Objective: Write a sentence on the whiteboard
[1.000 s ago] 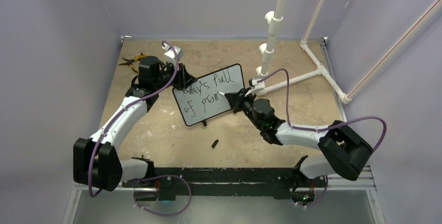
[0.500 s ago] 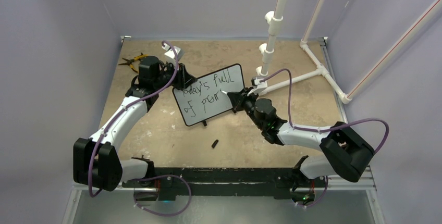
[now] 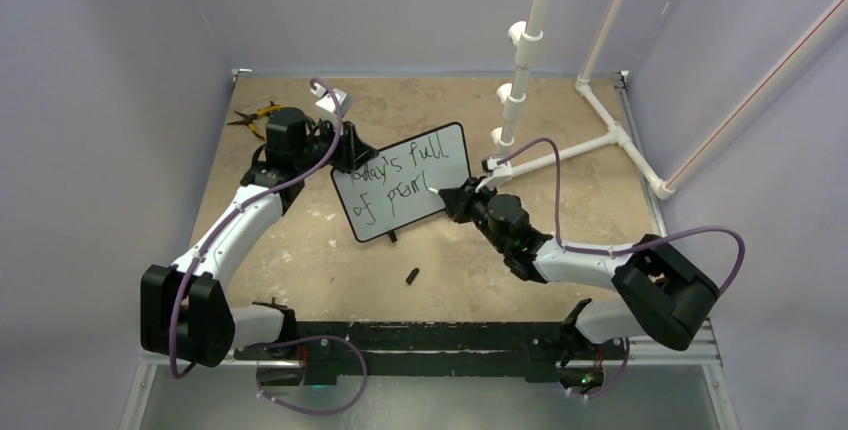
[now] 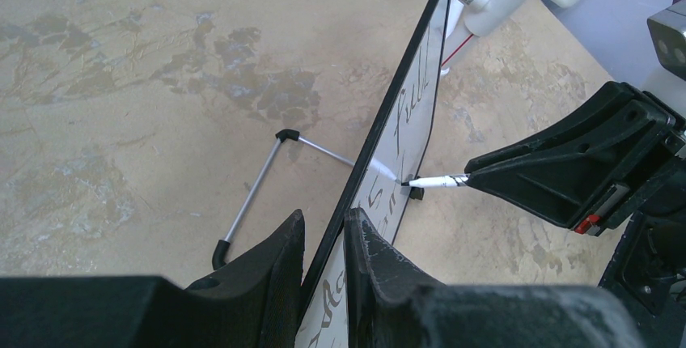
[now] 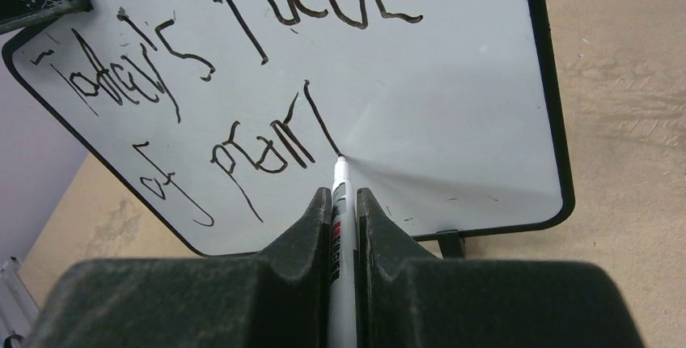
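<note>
The whiteboard (image 3: 400,182) stands tilted near the middle of the table, with my left gripper (image 3: 350,155) shut on its top left edge. In the left wrist view the black frame sits between the fingers of the left gripper (image 4: 323,218), and the whiteboard (image 4: 417,97) shows edge-on. The sentence (image 5: 267,154) reads "Today's full" above "of pr" and a few unfinished strokes. My right gripper (image 5: 344,193) is shut on a white marker (image 5: 340,176). The marker's tip touches the whiteboard (image 5: 453,81) at the foot of the last stroke. The overhead view shows the right gripper (image 3: 452,195) at the board's right side.
A black marker cap (image 3: 411,276) lies on the table in front of the board. Yellow-handled pliers (image 3: 255,115) lie at the back left. A white pipe frame (image 3: 600,140) stands at the back right. The board's metal prop leg (image 4: 255,194) rests behind it.
The right gripper moved the marker tip slightly down and right on the second line, adding one more stroke. The left gripper and the board have stayed still.
</note>
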`<state>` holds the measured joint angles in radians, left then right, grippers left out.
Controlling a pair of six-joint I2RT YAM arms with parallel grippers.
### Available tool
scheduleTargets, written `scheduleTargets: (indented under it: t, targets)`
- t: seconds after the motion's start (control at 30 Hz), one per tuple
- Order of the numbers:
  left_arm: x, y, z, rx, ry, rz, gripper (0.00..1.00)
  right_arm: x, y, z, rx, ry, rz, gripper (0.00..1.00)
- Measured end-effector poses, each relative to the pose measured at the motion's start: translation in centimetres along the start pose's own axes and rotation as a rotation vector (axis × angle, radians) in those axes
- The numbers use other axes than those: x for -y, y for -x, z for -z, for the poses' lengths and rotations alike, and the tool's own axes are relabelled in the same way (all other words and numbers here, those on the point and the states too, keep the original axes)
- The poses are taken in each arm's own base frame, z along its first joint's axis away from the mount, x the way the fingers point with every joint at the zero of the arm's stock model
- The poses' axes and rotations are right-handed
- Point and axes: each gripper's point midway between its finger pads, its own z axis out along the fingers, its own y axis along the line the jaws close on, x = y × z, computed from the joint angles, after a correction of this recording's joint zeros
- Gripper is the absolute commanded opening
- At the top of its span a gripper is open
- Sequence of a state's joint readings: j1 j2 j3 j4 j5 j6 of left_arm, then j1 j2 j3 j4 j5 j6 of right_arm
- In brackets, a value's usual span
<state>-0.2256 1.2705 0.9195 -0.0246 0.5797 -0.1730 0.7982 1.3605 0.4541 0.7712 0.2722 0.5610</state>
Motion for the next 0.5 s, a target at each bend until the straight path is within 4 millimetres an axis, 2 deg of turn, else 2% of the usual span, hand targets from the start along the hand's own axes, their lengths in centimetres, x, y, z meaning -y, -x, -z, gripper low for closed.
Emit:
scheduleTargets:
  t: [0.17,0.37,0.5]
  targets:
    - [0.0,0.0,0.0,0.0,0.0,0.0,0.22,-0.2,0.3,0.3,0.003,0.006,0.002,0.0]
    - [0.1,0.0,0.0,0.0,-0.002,-0.001,0.22,-1.3,2.8,1.1,0.063,0.041,0.003,0.0]
    - [0.2,0.0,-0.1,-0.001,-0.005,-0.002,0.22,-0.9,3.7,1.1,0.085,0.033,0.013,0.0]
